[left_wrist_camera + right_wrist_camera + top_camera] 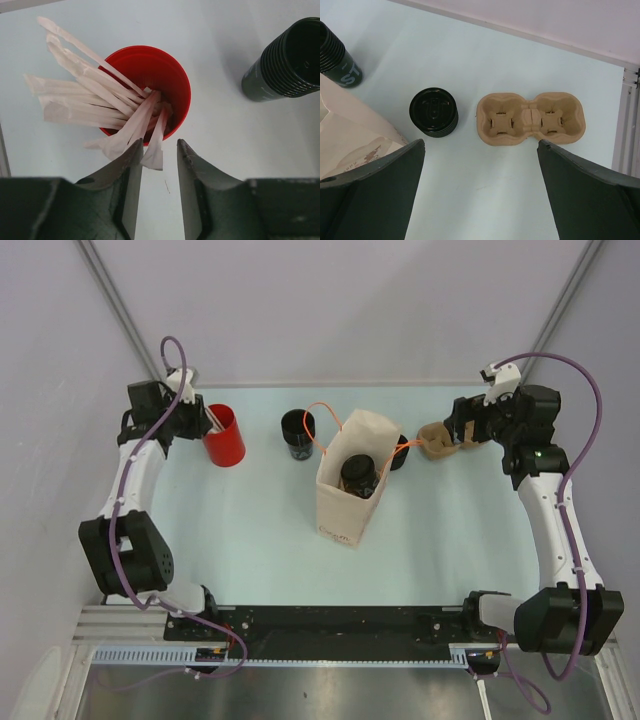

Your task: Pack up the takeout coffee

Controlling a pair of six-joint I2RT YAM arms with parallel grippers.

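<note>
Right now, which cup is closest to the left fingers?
The red cup, full of white sticks, just ahead of the left fingers; the black cup stands farther off.

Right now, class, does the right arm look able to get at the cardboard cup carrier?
Probably yes. The right claw hangs wide open right by the cup carrier, nothing lies between them, and the black lid stack sits apart to one side.

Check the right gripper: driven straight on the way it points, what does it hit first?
Most likely bare table. The right gripper, wide open, aims at the gap between the squat black round piece and the cardboard cup carrier. The carrier's near edge is closest to that line, but depth is unclear.
</note>
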